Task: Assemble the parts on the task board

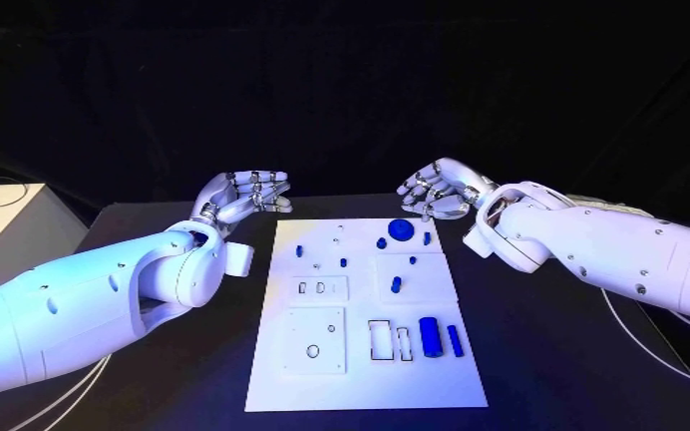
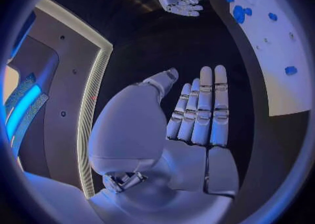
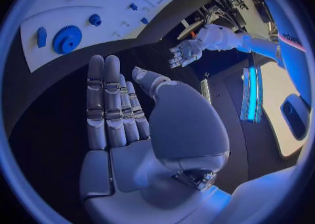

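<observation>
Black table (image 1: 172, 351) (dark room) – white task board (image 1: 360, 371) centred.

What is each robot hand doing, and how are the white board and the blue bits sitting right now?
Left silver many-fingered hand: open, holding nothing, beyond the board's far left corner.
Right silver many-fingered hand: open, holding nothing, beyond the board's far right corner.
White flat task board: lying flat on the black table, untouched.
Round blue toothed gear: resting on the board's far end.
Long blue cylinder: lying loose on the board's near end.
</observation>
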Robot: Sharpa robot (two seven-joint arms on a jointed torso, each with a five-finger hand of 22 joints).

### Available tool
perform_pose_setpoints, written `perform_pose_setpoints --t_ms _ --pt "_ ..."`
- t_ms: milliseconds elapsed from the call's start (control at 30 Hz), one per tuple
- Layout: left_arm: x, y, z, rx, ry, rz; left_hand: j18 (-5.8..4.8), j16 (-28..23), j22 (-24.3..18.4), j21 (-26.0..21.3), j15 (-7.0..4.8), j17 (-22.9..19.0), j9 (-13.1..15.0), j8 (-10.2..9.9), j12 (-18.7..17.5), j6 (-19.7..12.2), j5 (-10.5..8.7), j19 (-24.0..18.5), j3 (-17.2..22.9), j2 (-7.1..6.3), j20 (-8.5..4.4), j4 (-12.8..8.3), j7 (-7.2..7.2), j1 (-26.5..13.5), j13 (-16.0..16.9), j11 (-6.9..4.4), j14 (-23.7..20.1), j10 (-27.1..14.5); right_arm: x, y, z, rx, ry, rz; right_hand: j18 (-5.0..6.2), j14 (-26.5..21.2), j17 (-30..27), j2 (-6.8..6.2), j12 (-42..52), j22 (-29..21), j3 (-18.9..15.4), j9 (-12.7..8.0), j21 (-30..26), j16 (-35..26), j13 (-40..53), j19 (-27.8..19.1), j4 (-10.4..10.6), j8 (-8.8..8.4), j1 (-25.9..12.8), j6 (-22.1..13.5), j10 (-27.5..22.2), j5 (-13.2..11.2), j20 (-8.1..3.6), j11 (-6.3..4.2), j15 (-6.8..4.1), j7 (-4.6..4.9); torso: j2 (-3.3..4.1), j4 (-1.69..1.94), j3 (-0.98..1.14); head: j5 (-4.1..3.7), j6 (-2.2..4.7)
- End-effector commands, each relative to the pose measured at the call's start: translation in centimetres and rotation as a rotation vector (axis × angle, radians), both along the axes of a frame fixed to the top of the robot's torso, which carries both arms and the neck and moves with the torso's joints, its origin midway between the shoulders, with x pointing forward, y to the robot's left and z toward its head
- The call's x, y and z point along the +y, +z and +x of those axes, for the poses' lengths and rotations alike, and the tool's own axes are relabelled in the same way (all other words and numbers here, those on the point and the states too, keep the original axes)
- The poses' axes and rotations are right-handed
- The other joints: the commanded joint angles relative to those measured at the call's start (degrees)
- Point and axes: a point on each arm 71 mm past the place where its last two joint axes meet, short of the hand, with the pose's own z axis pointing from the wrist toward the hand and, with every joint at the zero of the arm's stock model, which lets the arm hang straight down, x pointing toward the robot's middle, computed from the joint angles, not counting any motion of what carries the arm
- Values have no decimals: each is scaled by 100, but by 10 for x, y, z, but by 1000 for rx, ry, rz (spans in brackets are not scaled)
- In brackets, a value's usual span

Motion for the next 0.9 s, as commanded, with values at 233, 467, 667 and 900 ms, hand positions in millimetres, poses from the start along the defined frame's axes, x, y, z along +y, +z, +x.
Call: perform_pose_setpoints --t_ms 233,467,667,900 --pt "-11 11 -17 2 -119 -30 69 2042 1741 2582 -277 1734 109 92 -124 197 -2 119 704 -248 -283 -84 -117 -236 61 -194 297 706 15 3 -2 -132 43 -404 -508 588 3994 -326 -64 4731 526 191 4467 4544 6 1151 79 30 -32 217 340 8 -184 -145 -158 -91 281 122 -24 -94 6" --pt "-14 14 -23 11 -140 -39 -31 2349 2622 3404 -285 1943 183 151 -118 231 -16 291 802 -265 -283 -132 -123 -268 88 -213 244 738 25 5 -4 -188 36 -512 -508 569 4088 -392 -75 4839 533 219 4573 4715 -10 1143 164 2 -146 145 199 -103 -146 -107 -126 -62 404 207 -31 -157 10" --pt "-15 17 -26 13 -150 -44 -77 2476 2972 3716 -280 2018 210 164 -123 220 -17 384 818 -279 -275 -137 -127 -303 97 -207 239 720 33 3 -7 -204 39 -564 -479 565 4198 -465 -73 4743 491 234 4514 4854 -15 1101 241 -25 -223 88 37 -250 -110 -69 -94 -37 466 245 -45 -224 14" --pt "-17 20 -28 9 -158 -48 -86 2529 3058 3803 -275 2049 225 176 -130 224 -16 377 822 -288 -268 -141 -125 -319 100 -202 225 699 38 -1 -7 -207 38 -598 -503 553 4264 -548 -76 4937 377 252 4662 4979 -8 1134 332 -55 -277 37 -48 -315 -79 -47 -70 -19 541 263 -59 -252 -22"
